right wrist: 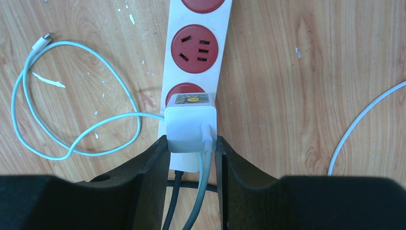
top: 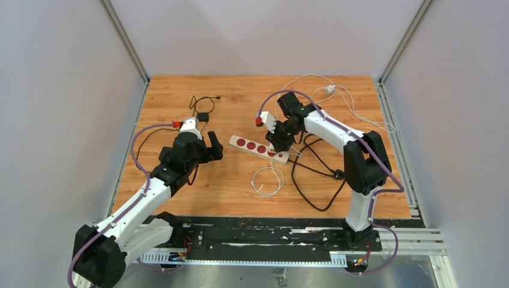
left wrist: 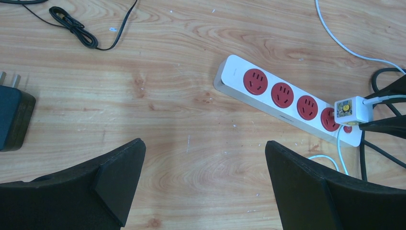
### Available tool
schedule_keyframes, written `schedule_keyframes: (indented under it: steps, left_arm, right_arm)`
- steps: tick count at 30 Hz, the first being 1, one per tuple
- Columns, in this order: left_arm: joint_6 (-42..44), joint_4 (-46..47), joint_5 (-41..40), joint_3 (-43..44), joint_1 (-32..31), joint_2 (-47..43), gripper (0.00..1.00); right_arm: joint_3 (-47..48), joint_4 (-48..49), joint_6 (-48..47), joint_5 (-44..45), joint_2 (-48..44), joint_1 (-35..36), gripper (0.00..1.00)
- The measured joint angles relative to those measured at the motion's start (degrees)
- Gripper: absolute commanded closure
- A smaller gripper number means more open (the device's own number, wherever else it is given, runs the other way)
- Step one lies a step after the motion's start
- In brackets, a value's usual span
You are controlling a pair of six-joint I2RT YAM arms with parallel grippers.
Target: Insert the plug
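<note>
- At lower centre of the right wrist view, the right gripper (right wrist: 191,143) is clamping the white plug (right wrist: 189,125) over the end socket (right wrist: 184,89) of the power strip (right wrist: 225,48).
- Left gripper (left wrist: 205,148) is hanging wide open, holding nothing.
- Pressing straight down, untilted, is looking safest.

Wood table (top: 240,192), flecked with white scuffs, boxed in by grey walls (top: 60,90). Toward the far left, black adapter (left wrist: 10,117) lying flat, two prongs showing. Just beyond, thin black cord (left wrist: 76,31) in a loose tangle. At the far right edge, small white charger (top: 329,89), white cord (top: 355,110) trailing off along the table's right side.
</note>
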Motion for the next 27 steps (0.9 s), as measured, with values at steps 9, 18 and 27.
schedule_keyframes:
  steps: [9, 18, 27]
  left_arm:
    - [0.00, 0.02, 0.28, 0.00, 0.00, -0.02, 0.00]
    - [0.00, 0.02, 0.35, 0.00, 0.00, -0.02, 0.00]
    - [0.00, 0.00, 0.33, 0.00, 0.00, -0.02, 0.00]
  right_arm:
    - [1.09, -0.35, 0.26, -0.39, 1.07, -0.76, 1.00]
    - [1.09, -0.39, 1.29, -0.35, 1.16, -0.83, 1.00]
    - [1.79, -0.63, 4.63, 0.26, 1.88, -0.83, 1.00]
